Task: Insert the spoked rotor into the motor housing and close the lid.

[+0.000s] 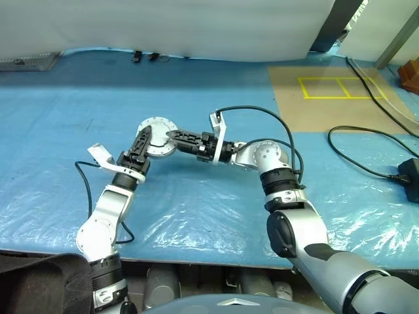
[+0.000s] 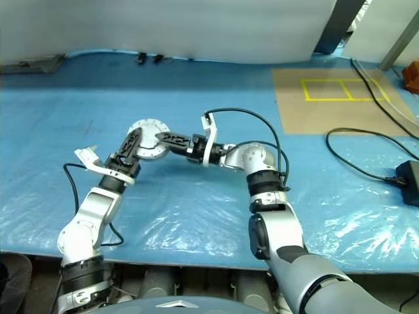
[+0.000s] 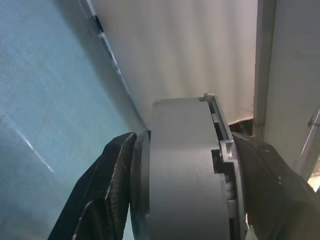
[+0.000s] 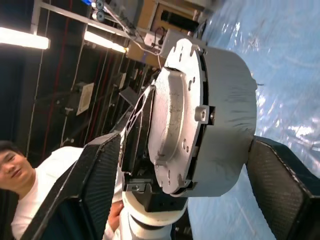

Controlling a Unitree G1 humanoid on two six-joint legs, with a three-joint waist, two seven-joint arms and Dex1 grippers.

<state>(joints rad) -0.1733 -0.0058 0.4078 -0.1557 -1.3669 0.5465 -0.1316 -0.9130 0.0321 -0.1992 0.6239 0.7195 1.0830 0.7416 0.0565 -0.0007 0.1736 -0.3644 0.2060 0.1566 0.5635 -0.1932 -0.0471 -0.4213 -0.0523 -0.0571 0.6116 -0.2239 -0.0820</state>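
head views first: the round silver-grey metal motor housing [image 1: 157, 136] is held up off the blue plastic-covered table [image 1: 59, 131], flat face toward the camera, between the two arms. the left gripper [image 1: 143, 142] comes up from below on its left side with its black fingers clamped across the rim. the right gripper [image 1: 178, 138] reaches in level from the right, tips at the housing's right edge, so both arms are about equally close.

left wrist view: the housing [image 3: 180, 170] is edge-on here, its flat axis running across from one finger [image 3: 107, 185] to the other, both pressed on it. definitely gripped.

right wrist view: housing [image 4: 200, 120] sits between the right gripper's fingers [image 4: 87, 185] with a clear gap only on the left side, jaws apart, not holding. a person in a white top [image 4: 30, 200] is in the background.

hard to tell: the windings and any spoked rotor are hidden, and i can't say whether that ribbed plate is the lid.
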